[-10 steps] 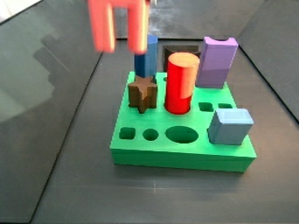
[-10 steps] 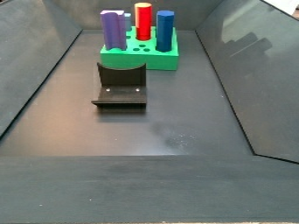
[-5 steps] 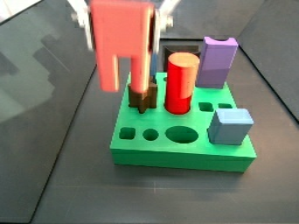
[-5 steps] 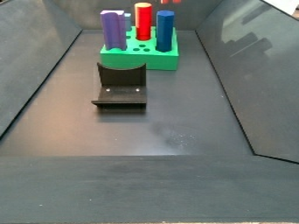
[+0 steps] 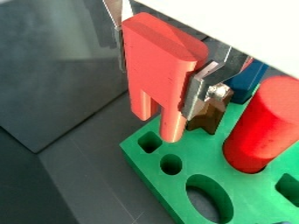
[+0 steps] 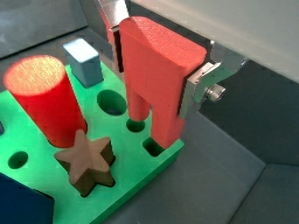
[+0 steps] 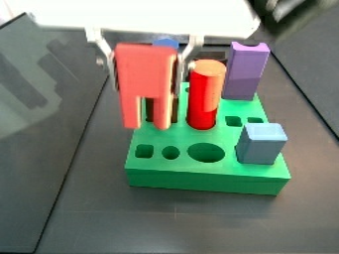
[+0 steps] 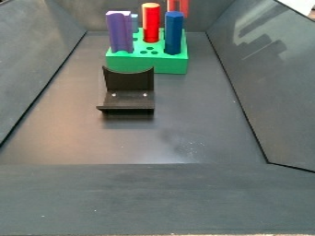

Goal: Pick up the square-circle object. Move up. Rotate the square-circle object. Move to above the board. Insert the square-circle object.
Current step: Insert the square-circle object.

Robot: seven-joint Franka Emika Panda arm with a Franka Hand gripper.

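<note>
Square-circle object (image 5: 160, 72) pinched upright in the end effector (image 5: 163, 66), apparently just above the board (image 5: 176, 175).

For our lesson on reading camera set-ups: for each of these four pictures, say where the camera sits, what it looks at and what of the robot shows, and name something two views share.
Wrist view: on the arm, looking down at the board; gripper holds the square-circle object.
Wrist view: same, opposite side; a finger shows.
Side view: close, above the board's front; gripper fingers flank the object.
Side view: far down the floor; fixture nearer, robot barely visible.
Shared: the red cylinder.
</note>
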